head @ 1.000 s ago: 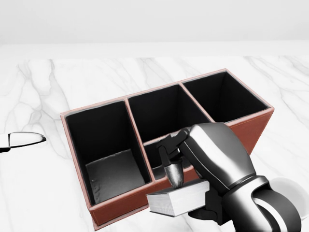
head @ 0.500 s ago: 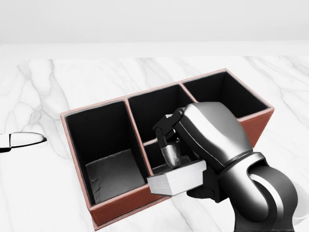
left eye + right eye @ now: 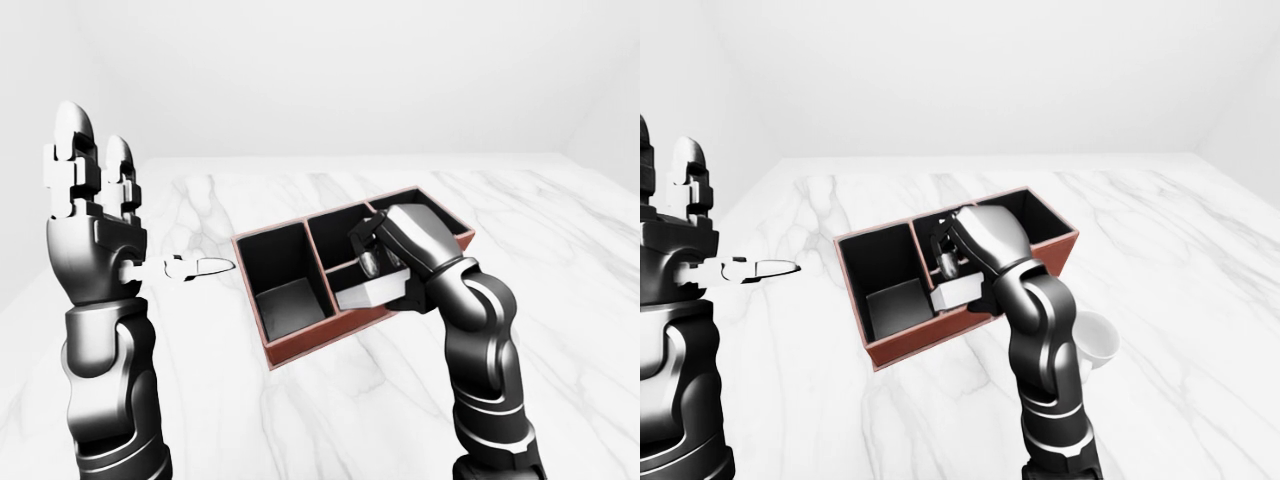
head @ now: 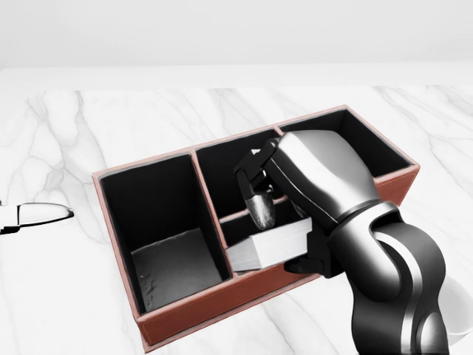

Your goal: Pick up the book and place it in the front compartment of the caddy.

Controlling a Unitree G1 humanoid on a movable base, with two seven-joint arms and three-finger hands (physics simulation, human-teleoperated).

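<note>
Reddish-brown leather, black-lined, makes up the three-compartment caddy [image 4: 171,314] on the white marble table [image 4: 66,296], and the thick white-paged book [image 4: 270,246] now hangs over its middle section. A second ago the book sat lower in the head view, just outside the caddy's near wall; half a second ago it was level with that wall. It has since been carried up and across the rim, so its left end now overlaps the divided middle compartment, above the small pocket at the near wall. The glossy black-and-silver right hand [image 4: 284,222] stays clamped on the book, one finger pressed on top and the others under it, with the forearm swung further over the caddy.

I judge the carry nearly done: the book is past the wall, though still held and tilted, not seated. Whether that small near pocket is the front compartment meant, I cannot tell for certain.

Well to the left of the caddy, the left hand [image 3: 95,215] is raised with its fingers spread, holding nothing. Right of the caddy, a white cup [image 3: 1098,338] shows behind the right arm.
</note>
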